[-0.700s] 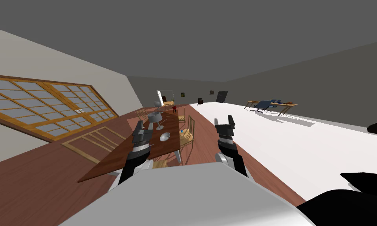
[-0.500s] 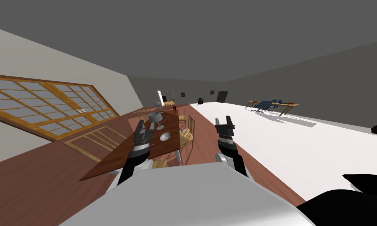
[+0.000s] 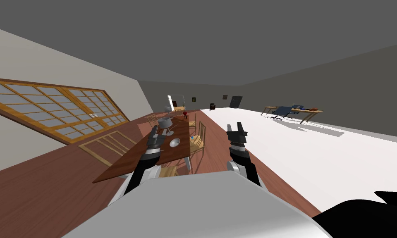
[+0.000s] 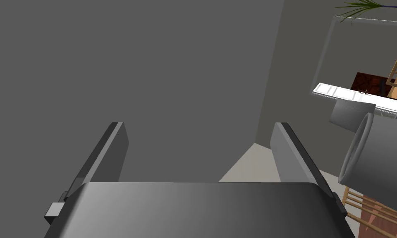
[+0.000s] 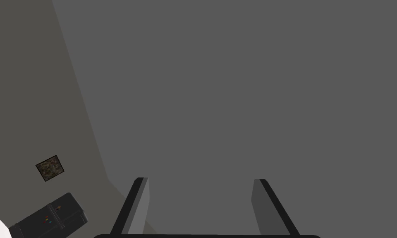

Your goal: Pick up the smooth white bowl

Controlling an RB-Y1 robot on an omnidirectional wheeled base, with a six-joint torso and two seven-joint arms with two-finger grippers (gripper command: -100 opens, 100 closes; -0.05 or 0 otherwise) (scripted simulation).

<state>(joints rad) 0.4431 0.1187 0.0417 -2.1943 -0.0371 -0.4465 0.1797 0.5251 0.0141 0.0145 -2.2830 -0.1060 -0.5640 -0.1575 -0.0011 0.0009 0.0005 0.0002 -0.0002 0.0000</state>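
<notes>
The bowl, small, smooth and pale grey-white, sits on the long brown table near its right edge, towards its near end. My left gripper hovers over the table just left of the bowl and short of it; in the left wrist view the left gripper is open and holds nothing. My right gripper is raised over the wooden floor to the right of the table, and the right wrist view has it open and holding nothing.
A grey table lamp stands on the table beyond the bowl, and its shade is close beside my left hand. Wooden chairs line the table's right side. A large wood-framed window fills the left wall. A desk stands far right.
The whole head view has shifted right, so I have turned slightly left. My left hand has reached a little further over the table; the bowl has stayed in place.
</notes>
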